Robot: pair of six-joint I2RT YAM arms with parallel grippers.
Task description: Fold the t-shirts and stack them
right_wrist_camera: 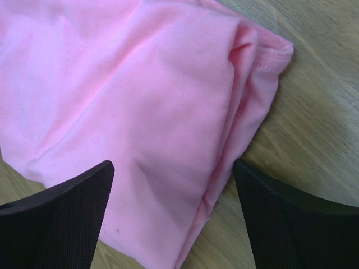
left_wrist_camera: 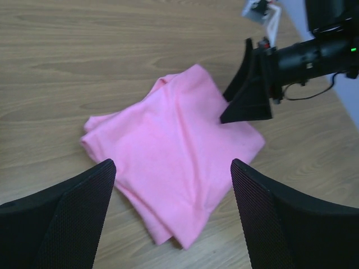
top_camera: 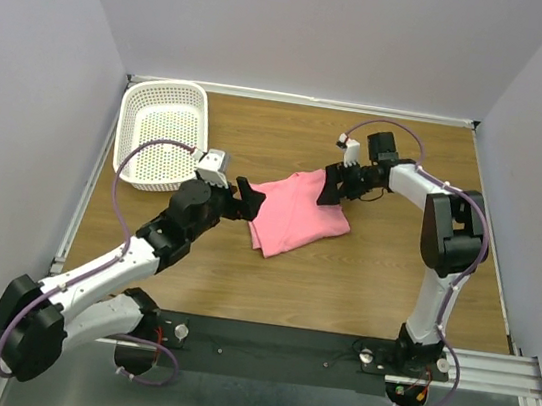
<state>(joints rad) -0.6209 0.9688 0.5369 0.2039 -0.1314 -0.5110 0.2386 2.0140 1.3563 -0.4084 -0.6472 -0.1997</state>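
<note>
A salmon-pink t-shirt [top_camera: 297,215] lies folded into a rough rectangle on the wooden table, near its middle. It also shows in the left wrist view [left_wrist_camera: 174,151] and fills the right wrist view [right_wrist_camera: 129,112]. My left gripper [top_camera: 248,198] is open and empty, just left of the shirt's near-left edge. My right gripper [top_camera: 333,188] is open and empty, low over the shirt's far-right edge, one finger [right_wrist_camera: 291,224] beside the folded hem. It appears in the left wrist view [left_wrist_camera: 247,95] touching the cloth's far edge. The collar label is hidden.
A white perforated plastic basket [top_camera: 163,132] stands at the back left of the table, empty as far as I see. The table [top_camera: 340,284] has raised walls on three sides. A dark rail [top_camera: 331,348] runs along the near edge by the arm bases.
</note>
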